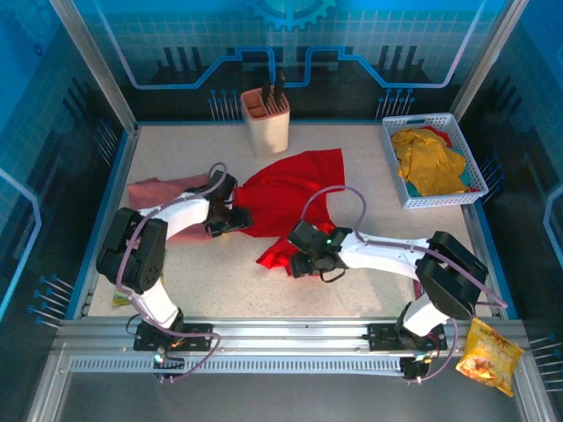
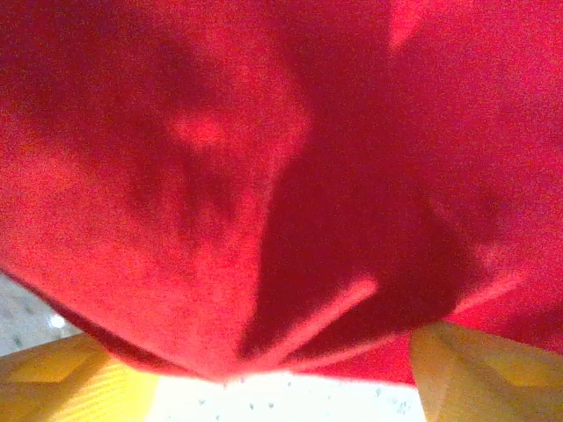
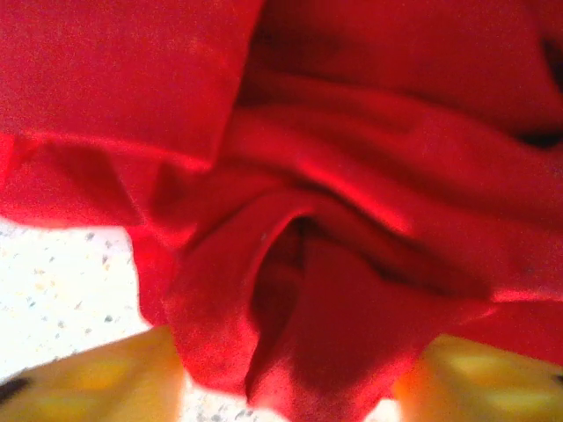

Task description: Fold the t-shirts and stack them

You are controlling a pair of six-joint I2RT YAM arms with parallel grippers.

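Observation:
A bright red t-shirt [image 1: 295,189] lies crumpled across the middle of the table, its graphic hidden. My left gripper [image 1: 236,218] sits at the shirt's left edge; in the left wrist view its yellow fingers [image 2: 62,378] stand wide apart, open, with the red cloth [image 2: 264,176] just ahead of them. My right gripper [image 1: 304,257] is at the shirt's lower end [image 1: 274,255], open, and a bunched fold of red cloth [image 3: 299,299] lies between its fingers [image 3: 97,378]. A dusty pink t-shirt [image 1: 158,189] lies at the left. Yellow, red and teal t-shirts [image 1: 427,163] fill the basket.
A white mesh basket [image 1: 466,141] stands at the back right. A beige holder [image 1: 266,123] with dark tools stands at the back centre, just behind the red shirt. An orange snack packet [image 1: 486,354] lies off the table's front right corner.

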